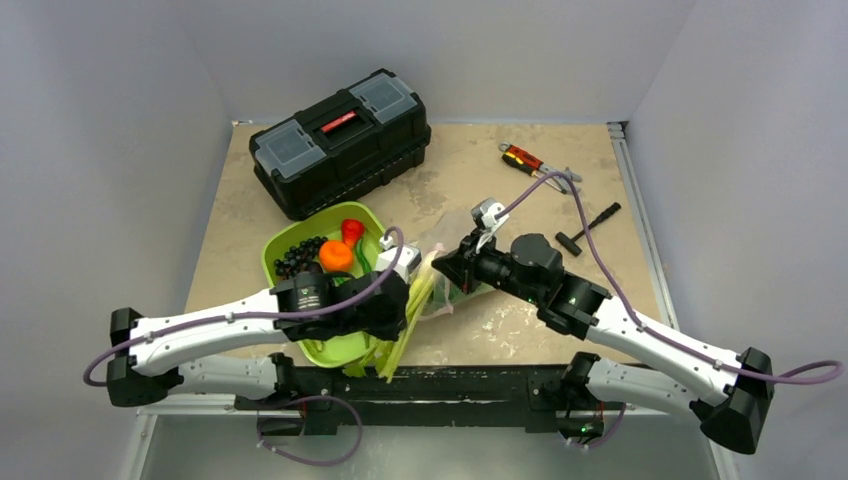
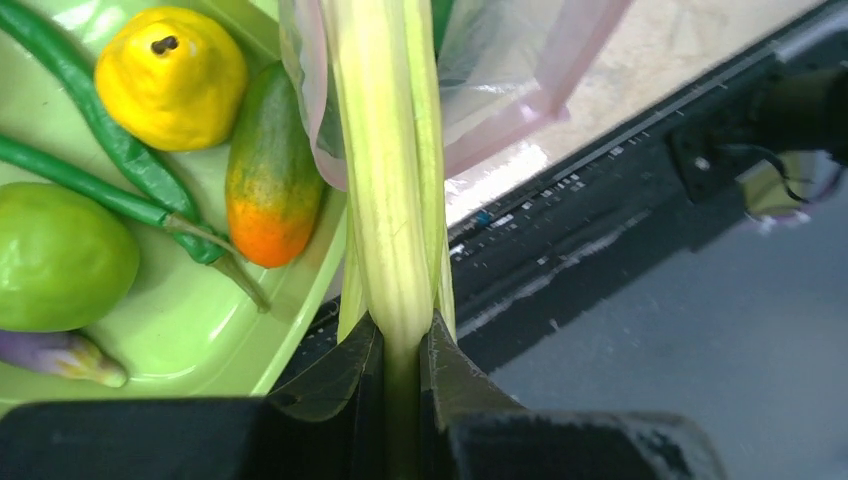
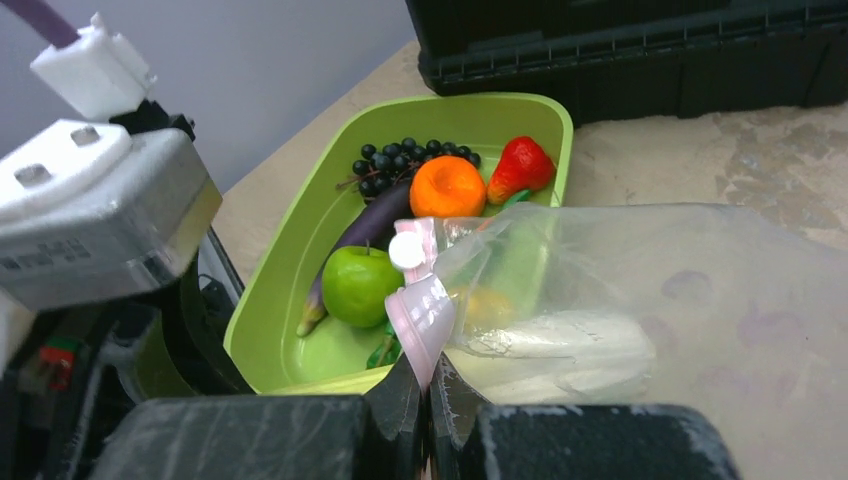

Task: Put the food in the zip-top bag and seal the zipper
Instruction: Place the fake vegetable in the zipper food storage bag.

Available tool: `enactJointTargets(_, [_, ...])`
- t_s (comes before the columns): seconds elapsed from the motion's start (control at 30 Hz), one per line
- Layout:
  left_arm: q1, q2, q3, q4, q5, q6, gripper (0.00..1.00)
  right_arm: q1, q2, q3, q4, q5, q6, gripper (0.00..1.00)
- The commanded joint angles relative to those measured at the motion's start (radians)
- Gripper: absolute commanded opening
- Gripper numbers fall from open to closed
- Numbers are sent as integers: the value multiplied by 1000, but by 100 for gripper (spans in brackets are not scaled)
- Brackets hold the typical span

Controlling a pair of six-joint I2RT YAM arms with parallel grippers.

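Grey walls close around a tan desk (image 1: 470, 170) that carries everything. We see the zip-top bag (image 3: 640, 290) lying on its side just ahead of the right gripper (image 3: 428, 375). This gripper is closed on the pink zipper (image 3: 420, 315) at one corner of the mouth and holds that corner lifted. Inside the bag, a little further ahead of this gripper, the whitish end of the left gripper's stalk already lies.

The left gripper (image 2: 402, 340) is clamped on a pale green stalk (image 2: 385, 180). The stalk runs straight forward from this gripper into the bag mouth; its tip is already inside. Ahead and to the left of the right gripper stands the lime-green tray (image 3: 300, 250) with more food: a green apple (image 3: 360, 285), an orange (image 3: 447, 187), grapes (image 3: 400, 160) and an eggplant (image 3: 365, 230).

We judge that the step in hand is loading the stalk, and that most of the task is left. The next move calls for pushing the stalk lengthwise through the mouth while the zipper corner is held up, and only then letting go. The thin film may fold and block the way.
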Motion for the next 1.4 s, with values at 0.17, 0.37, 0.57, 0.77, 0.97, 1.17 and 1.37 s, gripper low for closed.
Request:
enactJointTargets(0.17, [110, -140, 43, 170, 230, 189, 0, 4, -46, 20, 112, -79, -54, 0])
enactJointTargets(0.37, [112, -90, 107, 196, 247, 254, 0, 5, -53, 10, 143, -123, -35, 0])
enactJointTargets(0.57, [133, -30, 168, 197, 158, 272, 0, 6, -68, -11, 170, -138, -30, 0])
enactJointTargets(0.77, [144, 51, 196, 208, 1, 349, 0, 8, -64, -12, 167, -146, -12, 0])
enactJointTargets(0.97, [181, 55, 150, 320, -11, 408, 0, 12, -70, -16, 170, -150, -3, 0])
enactJointTargets(1.17, [279, 133, 180, 254, -12, 275, 0, 16, -64, -25, 194, -150, 30, 0])
enactJointTargets(1.37, [290, 171, 179, 277, -7, 188, 32, 21, -55, -30, 197, -110, 62, 0])
